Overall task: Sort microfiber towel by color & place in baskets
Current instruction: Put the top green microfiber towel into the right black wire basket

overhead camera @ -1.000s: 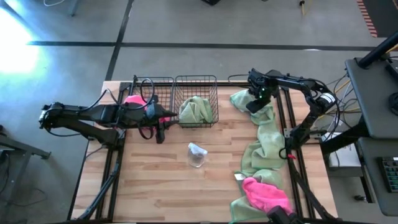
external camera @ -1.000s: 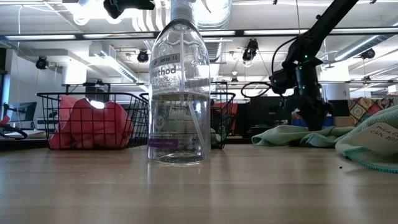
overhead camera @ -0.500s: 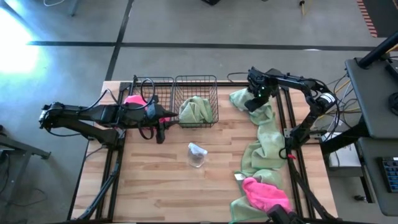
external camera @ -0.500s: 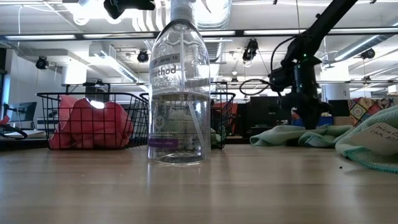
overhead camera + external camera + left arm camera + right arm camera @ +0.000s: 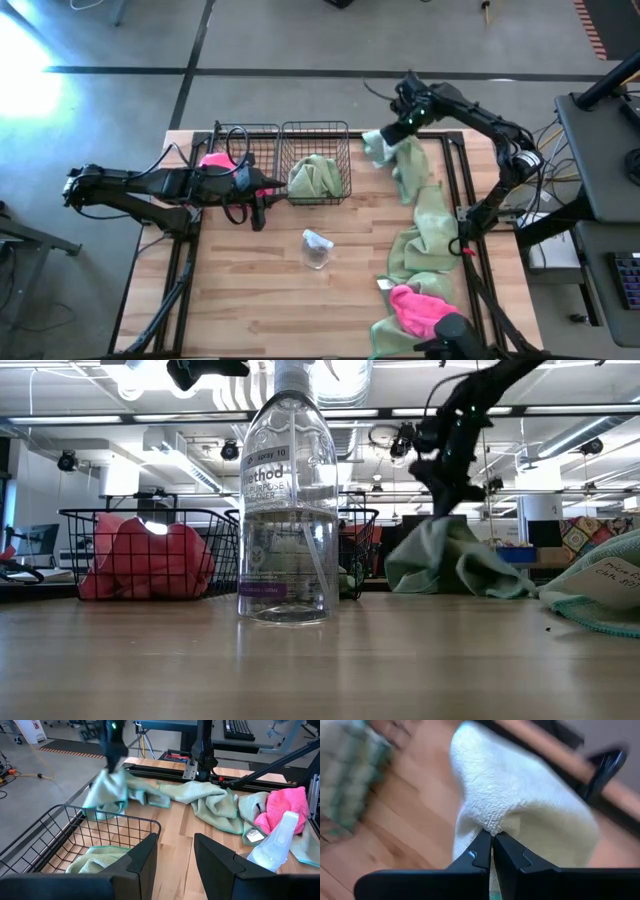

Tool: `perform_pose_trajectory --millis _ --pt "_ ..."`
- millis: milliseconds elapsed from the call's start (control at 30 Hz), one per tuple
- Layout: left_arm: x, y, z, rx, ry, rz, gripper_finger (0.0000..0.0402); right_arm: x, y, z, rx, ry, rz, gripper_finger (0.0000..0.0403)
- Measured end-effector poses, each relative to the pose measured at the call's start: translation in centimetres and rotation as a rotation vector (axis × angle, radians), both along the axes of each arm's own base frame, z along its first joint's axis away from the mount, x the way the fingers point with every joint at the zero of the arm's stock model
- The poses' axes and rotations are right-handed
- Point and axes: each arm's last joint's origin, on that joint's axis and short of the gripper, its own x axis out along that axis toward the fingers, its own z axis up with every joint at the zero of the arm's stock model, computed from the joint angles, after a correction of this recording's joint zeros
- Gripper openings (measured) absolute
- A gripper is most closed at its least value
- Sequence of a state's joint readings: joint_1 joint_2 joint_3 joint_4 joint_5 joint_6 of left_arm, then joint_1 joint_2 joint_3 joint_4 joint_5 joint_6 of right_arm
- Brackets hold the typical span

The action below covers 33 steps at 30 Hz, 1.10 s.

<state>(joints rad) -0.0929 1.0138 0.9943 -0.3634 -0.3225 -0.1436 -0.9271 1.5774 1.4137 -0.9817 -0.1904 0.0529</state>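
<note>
My right gripper (image 5: 409,117) is up over the table's far right part, shut on a pale green towel (image 5: 400,160) that hangs below it (image 5: 445,555). More green towels (image 5: 425,235) and a pink one (image 5: 428,312) lie along the right side. Two black wire baskets stand at the far edge: the left one (image 5: 236,135) has a pink towel (image 5: 214,160) in it, the right one (image 5: 345,150) a green towel (image 5: 314,178). My left gripper (image 5: 258,192) waits open at the baskets' near side (image 5: 175,855). My right gripper pinches a bunched fold of the green towel (image 5: 492,822) between its two fingers (image 5: 479,851), coming from above. The towel hangs below the gripper, spreading downward. Its lower part (image 5: 455,582) rests on the table by the other green cloths.
A clear spray bottle (image 5: 317,248) stands mid-table, near side of the baskets (image 5: 285,500). Black tube frame rails (image 5: 462,190) run along the right and left sides. Bare wood lies between the bottle and the towels on the right.
My right gripper has risen and moved toward the far edge and slightly left, shut on the green towel. The towel's held end has lifted off the table and now hangs, while its lower part stays down.
</note>
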Motion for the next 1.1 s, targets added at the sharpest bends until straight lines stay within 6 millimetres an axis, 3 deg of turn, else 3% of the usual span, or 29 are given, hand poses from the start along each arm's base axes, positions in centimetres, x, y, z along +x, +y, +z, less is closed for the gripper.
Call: perform_pose_trajectory --millis 167,333,867,1100 --pt "0.0 0.0 0.0 0.0 0.0 0.0 0.0116 1.3 -0.3 4.4 -0.109 -0.099 0.006 0.0009" --pt "0.0 0.0 0.0 0.002 0.002 -0.001 0.0116 2.9 0.7 8.2 -0.16 -0.224 0.054 0.0009" --pt "0.0 0.0 -0.1 0.028 0.014 -0.011 0.0116 9.1 9.9 19.2 -0.37 -0.599 0.365 0.0009" --pt "0.0 0.0 -0.1 0.028 0.014 -0.011 0.0116 9.8 11.3 21.9 -0.457 -0.771 0.379 0.0009"
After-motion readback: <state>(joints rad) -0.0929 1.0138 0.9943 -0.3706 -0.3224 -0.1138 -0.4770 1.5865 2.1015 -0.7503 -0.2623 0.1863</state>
